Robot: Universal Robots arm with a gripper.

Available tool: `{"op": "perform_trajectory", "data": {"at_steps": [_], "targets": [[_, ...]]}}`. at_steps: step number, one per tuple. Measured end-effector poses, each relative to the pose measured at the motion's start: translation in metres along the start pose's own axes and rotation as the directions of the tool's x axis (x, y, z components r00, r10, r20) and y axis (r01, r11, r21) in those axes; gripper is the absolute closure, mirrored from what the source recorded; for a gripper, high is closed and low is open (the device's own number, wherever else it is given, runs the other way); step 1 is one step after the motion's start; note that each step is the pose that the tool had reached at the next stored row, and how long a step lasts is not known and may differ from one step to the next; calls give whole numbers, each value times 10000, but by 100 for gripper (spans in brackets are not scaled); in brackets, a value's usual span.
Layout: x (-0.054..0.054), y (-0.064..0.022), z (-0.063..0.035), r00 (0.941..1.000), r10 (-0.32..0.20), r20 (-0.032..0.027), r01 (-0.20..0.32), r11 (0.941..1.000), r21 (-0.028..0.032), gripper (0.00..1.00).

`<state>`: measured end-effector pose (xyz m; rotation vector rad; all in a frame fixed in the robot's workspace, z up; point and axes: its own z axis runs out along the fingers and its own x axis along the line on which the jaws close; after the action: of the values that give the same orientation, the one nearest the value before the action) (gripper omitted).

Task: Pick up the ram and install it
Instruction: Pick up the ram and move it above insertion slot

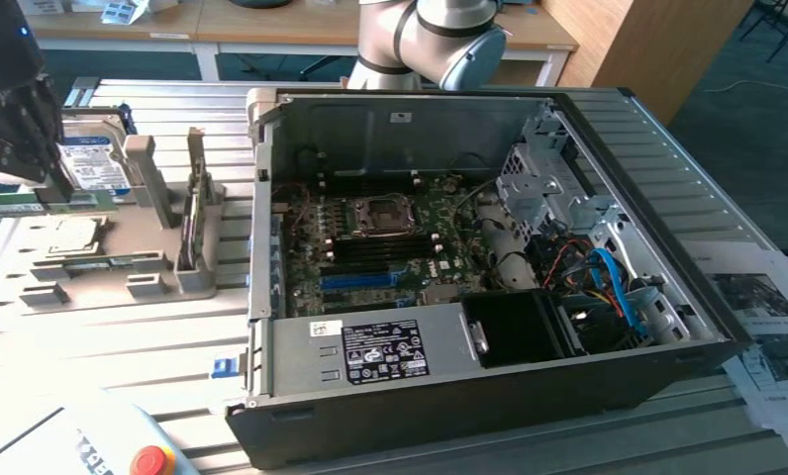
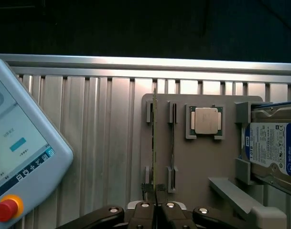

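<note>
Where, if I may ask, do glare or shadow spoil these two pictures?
Exterior view: light washes out the table near the grey tray, and the computer case is dim inside. Wrist view: beyond the table is black; the processor gleams.

Arm [image 1: 441, 40]: grey joint housing with blue end cap noted. Gripper [image 1: 49, 176] carried far out at exterior view's left, dark body held roughly upright, fingertips pointed down. Wrist view: gripper [image 2: 156, 212] seen along its own axis, fingers [image 2: 144, 210] drawn almost together, RAM stick held between pads. Black linkage bars splayed outward to either side of fingers. Ram [image 2: 155, 143] pinched edge-on at fingertips, extended straight ahead of hand.
</note>
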<state>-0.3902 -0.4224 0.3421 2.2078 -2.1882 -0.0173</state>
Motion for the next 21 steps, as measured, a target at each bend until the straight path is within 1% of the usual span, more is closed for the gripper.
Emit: {"op": "perform_trajectory", "data": {"at_steps": [21], "targets": [[5,10,-323,10000,3,-91,-3,10000,-1,88]]}}
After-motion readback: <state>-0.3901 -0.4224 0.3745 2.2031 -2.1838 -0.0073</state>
